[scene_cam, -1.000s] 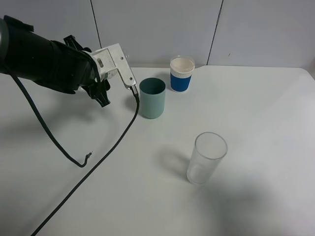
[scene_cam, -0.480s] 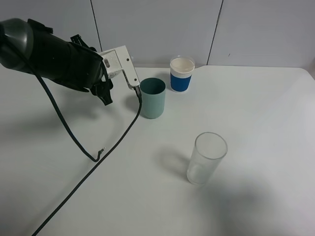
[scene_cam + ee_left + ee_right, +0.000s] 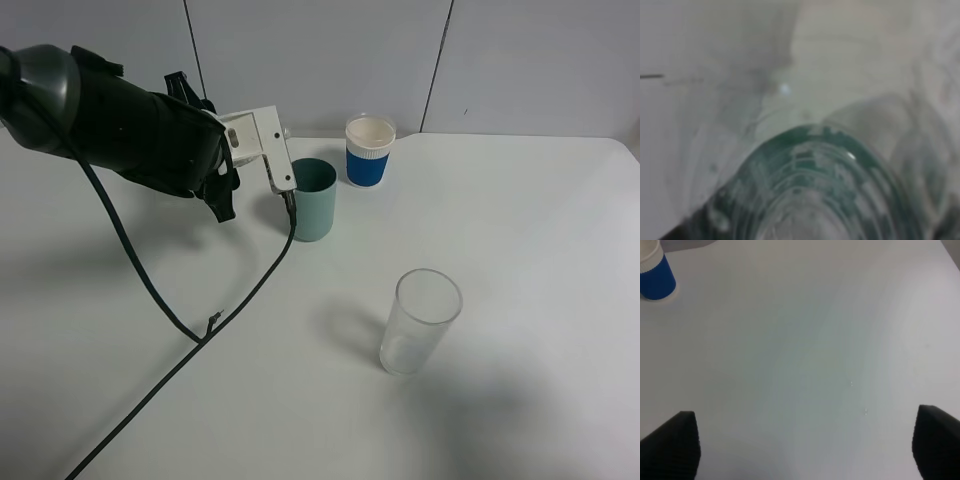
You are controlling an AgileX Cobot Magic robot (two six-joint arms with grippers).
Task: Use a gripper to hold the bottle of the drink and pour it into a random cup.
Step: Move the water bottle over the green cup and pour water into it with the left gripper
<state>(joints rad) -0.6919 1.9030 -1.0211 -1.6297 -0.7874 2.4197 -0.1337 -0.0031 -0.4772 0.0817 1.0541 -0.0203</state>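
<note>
My left gripper (image 3: 282,178) has black jaws and a white camera mount on a bulky black body and hangs tilted just left of the teal-green cup (image 3: 316,200), the camera mount at the cup's rim. In the left wrist view the bottle of the drink (image 3: 815,190) fills the picture, blurred, with clear ribbed plastic and a dark green label. It is held in the jaws. In the exterior view the bottle is hidden behind the gripper. My right gripper (image 3: 805,447) is open and empty over bare table, with black fingertips (image 3: 675,445) far apart.
A white-and-blue cup (image 3: 369,152) stands behind the teal cup and also shows in the right wrist view (image 3: 655,275). A clear glass tumbler (image 3: 418,322) stands at the front right. A black cable (image 3: 180,330) trails from the left gripper across the table's left side.
My left gripper has moved right, its camera mount from beside the teal cup to its rim. The trailing cable has swung right with it. The cups and glass have not moved.
</note>
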